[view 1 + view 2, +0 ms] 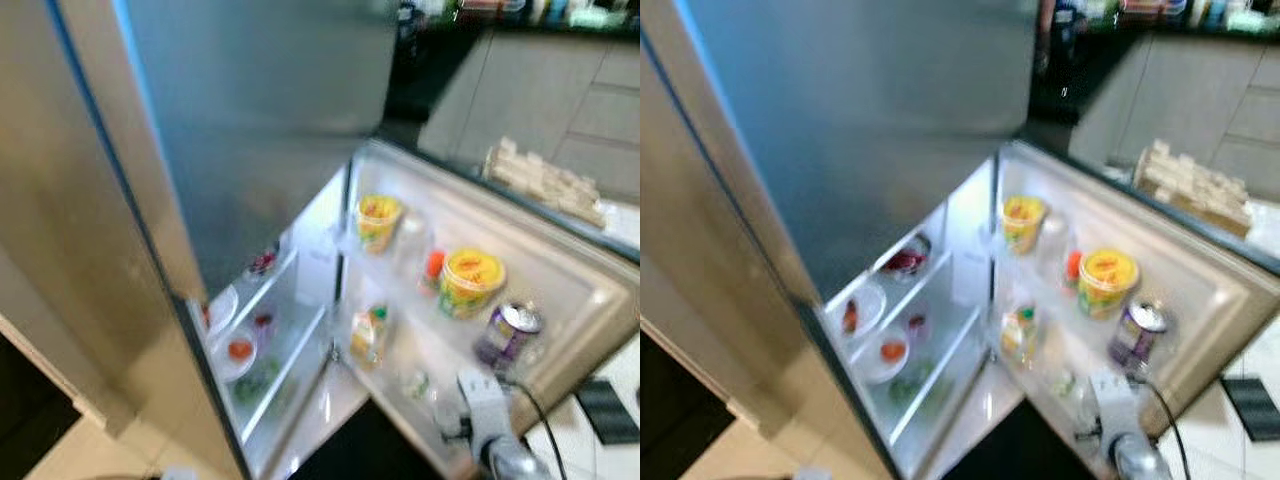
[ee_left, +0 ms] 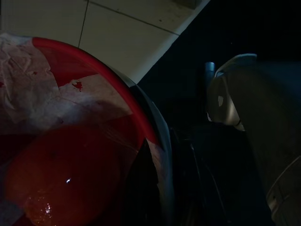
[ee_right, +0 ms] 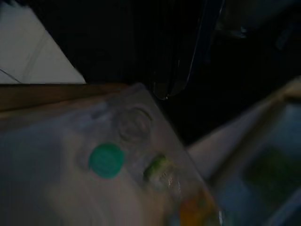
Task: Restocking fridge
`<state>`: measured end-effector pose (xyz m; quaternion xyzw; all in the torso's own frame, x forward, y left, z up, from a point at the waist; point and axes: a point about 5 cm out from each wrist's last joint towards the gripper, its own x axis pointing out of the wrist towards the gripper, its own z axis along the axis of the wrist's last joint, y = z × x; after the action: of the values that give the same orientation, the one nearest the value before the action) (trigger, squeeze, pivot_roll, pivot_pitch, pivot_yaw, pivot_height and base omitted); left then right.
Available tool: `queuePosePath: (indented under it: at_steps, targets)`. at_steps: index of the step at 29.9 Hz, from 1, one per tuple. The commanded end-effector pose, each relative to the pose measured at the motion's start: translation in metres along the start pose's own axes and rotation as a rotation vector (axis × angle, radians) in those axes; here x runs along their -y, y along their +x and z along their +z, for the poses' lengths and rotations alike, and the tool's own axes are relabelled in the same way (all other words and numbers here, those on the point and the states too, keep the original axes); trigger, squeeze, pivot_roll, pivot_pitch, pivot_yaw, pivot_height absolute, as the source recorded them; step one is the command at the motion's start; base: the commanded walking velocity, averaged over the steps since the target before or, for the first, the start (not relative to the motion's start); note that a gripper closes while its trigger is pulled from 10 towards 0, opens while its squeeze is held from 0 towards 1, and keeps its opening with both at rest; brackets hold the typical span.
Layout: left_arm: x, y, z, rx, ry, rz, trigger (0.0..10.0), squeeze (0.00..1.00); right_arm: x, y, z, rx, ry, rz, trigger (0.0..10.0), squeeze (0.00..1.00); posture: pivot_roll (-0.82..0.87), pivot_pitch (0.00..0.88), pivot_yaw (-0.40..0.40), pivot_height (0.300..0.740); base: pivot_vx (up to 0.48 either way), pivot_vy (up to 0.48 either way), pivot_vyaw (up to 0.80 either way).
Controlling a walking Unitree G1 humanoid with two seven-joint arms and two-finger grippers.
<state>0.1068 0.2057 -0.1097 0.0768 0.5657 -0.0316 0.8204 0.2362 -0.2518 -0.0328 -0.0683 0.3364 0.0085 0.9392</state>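
- The right arm rises at the lower right of the head views, just before the open fridge door; its pincer's own state I cannot tell, since the fingers are blurred in every view.
- The right wrist view looks along that arm at door-shelf goods: a bottle with a green cap lies close under it, with something green and orange beside it, too blurred to name.
- The left wrist view is dark. A red-rimmed bowl covered in clear film sits right against the camera, so the left pincer seems to hold it, though the fingers cannot be made out.
- Outward, the door shelves carry a purple can at the outer end, a yellow tub next to it, a second yellow tub towards the hinge edge, and a small carton on the lower shelf.
- Inside the fridge, the glass shelves hold film-covered bowls with red contents, and greens lower down.
- Beyond the door, a pale block-like object stands on the worktop edge.
- Judged step: the robot faces the open fridge with the bowl ready to be stocked.
- The next move calls for lifting the bowl level to a free shelf spot beside the other bowls, clear of the door edge.
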Motion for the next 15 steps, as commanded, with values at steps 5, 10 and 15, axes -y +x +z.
queuePosePath:
  at_steps: [5,10,15]
  targets:
    - [0.006,0.001,0.002,0.011,-0.009,-0.023,10.0,0.0,-0.005,0.006,0.036,0.173,0.129,0.114,10.0,0.0,-0.04,0.0,-0.002,0.74,0.0,0.0,0.0]
    - [0.007,0.001,0.002,0.011,-0.009,-0.026,10.0,0.0,-0.014,0.007,0.049,0.236,0.183,0.238,10.0,0.0,-0.03,0.0,-0.004,0.74,0.0,0.0,0.0]
    - [0.008,0.001,0.002,0.011,-0.008,-0.026,10.0,0.0,-0.013,0.007,0.055,0.266,0.17,0.254,10.0,0.0,-0.03,0.0,-0.004,0.74,0.0,0.0,0.0]
